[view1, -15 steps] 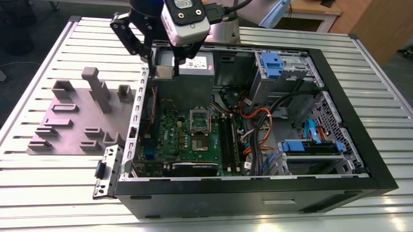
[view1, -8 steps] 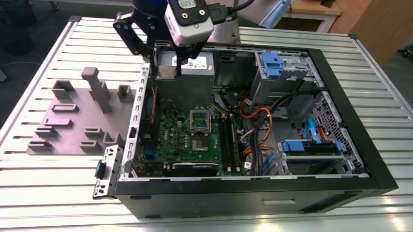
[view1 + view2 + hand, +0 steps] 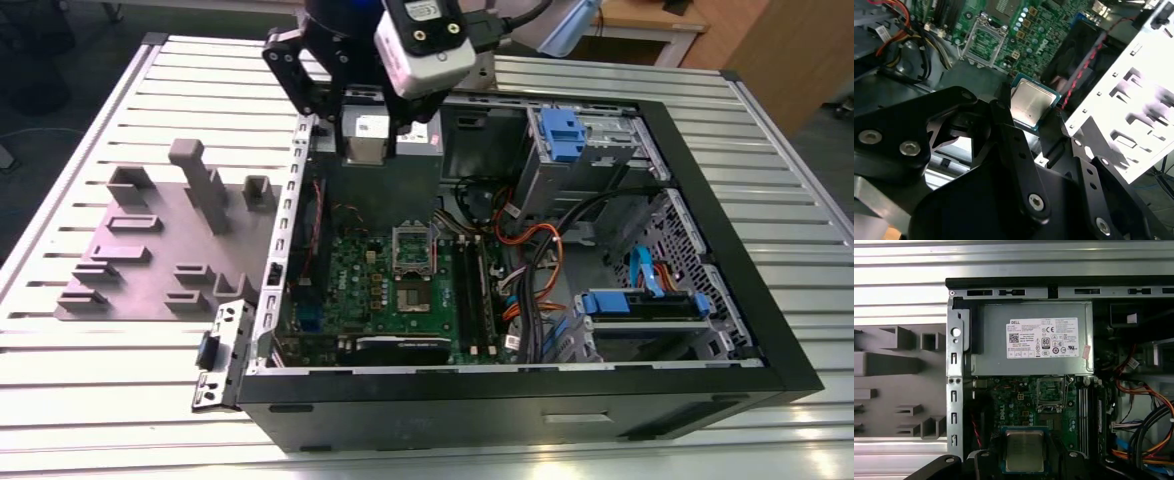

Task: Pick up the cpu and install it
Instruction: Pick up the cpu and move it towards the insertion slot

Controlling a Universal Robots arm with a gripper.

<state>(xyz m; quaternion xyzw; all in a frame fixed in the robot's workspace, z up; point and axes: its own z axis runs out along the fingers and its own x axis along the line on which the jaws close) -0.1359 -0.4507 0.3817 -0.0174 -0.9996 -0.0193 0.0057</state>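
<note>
Jaws: clamped on the cpu [image 3: 1024, 450] by opposite edges, its metal lid showing in both wrist views.
Cpu position: held above the motherboard [image 3: 1015, 410], apart from the socket [image 3: 1050, 392].
Handling: probably light, rigid, with a delicate underside; grip the edges only.

A white label [image 3: 1046, 338] stands on the grey metal box [image 3: 991, 340] in the first wrist view; it carries rows of small black print and several round marks. White lettering stands on the green motherboard [image 3: 1026, 407].
</note>
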